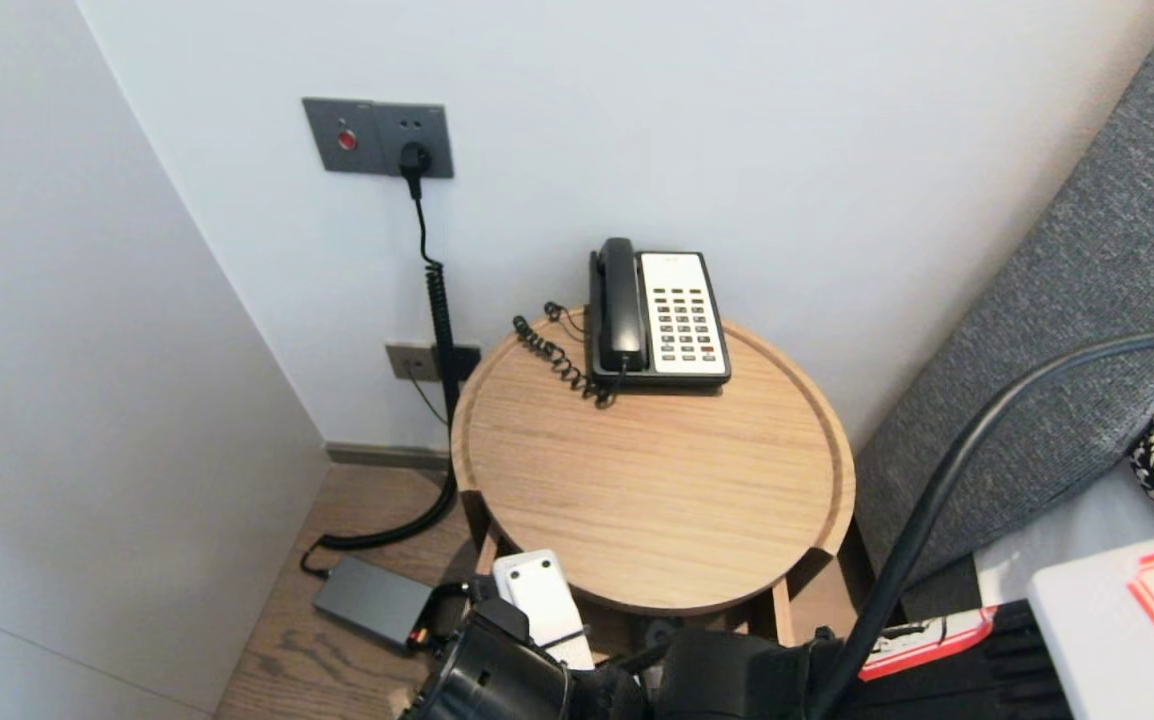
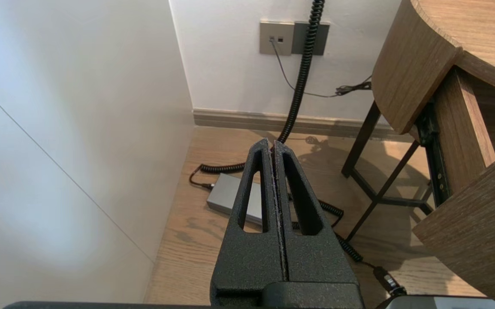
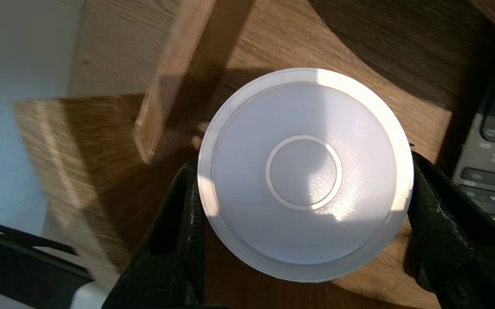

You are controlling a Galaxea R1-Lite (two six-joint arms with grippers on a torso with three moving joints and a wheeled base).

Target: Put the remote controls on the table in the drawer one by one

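Right gripper (image 3: 303, 165): fingers spread wide and clamped on the rim of a white disc (image 3: 305, 174), one finger on either side. Disc faces the wrist camera flat-on, over dark wood (image 3: 359, 38), with a remote (image 3: 494, 141) just beside it. Cannot tell whether the disc rests on the wood or hangs clear of it. This gripper is seen at the bottom of the head view; judged low, under the tabletop, at the open drawer (image 2: 479, 231).

Left gripper (image 2: 273, 143): closed, empty, parked over the floor (image 2: 187, 257) beside the table, adapter (image 2: 230, 197) beyond its tips.

Table (image 1: 657, 520): top bears only the phone (image 1: 657, 315), at the far edge.

Judged progress: grasp made. Disc not on the tabletop, and the grip not yet let go.
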